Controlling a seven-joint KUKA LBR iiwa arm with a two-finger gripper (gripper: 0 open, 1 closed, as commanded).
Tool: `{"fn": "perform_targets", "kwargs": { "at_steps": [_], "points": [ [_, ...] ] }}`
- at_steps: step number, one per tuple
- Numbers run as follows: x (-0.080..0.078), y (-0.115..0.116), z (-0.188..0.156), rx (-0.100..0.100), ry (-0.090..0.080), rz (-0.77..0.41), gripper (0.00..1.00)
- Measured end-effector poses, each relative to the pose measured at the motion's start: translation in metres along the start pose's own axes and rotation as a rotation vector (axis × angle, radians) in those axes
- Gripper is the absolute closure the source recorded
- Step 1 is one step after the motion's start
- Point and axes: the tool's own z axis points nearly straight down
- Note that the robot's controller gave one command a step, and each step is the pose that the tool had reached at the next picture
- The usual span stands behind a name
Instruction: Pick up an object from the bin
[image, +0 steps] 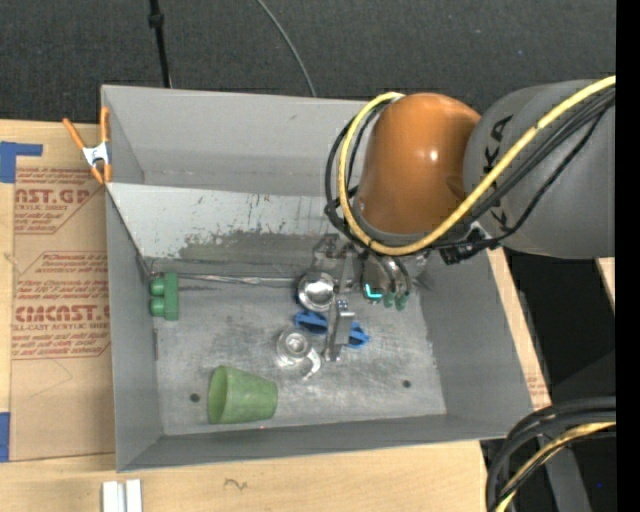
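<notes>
Camera view, gripper (338, 338) over blue piece (357, 338), long axis left-right, grip state unclear

A small flat blue piece (354, 338) is seen near the middle of the bin (200, 205), lying on the floor directly under the claw (335, 348), with blue ends showing on either side of it. Just to its lower left a clear, glassy cup (296, 347) is found, tipped on the floor. Just above the blue piece a shiny, rounded metal thing (316, 291) is seen. A pale green cup (241, 396) is laid on its side at the lower left, well apart. A small green block (164, 296) is set against the left wall.
</notes>
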Motion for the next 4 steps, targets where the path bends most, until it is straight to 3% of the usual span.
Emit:
{"fn": "perform_targets", "kwargs": {
  "at_steps": [1,2,3,4],
  "points": [
    [-0.006,-0.059,0.14,-0.003,-0.018,-0.131,0.0],
    [-0.005,-0.059,0.139,-0.001,-0.014,-0.131,1.0],
    [-0.011,-0.03,-0.056,0.002,-0.018,-0.344,1.0],
    [-0.01,-0.03,-0.051,0.0,-0.01,-0.343,0.0]
  ]
}}
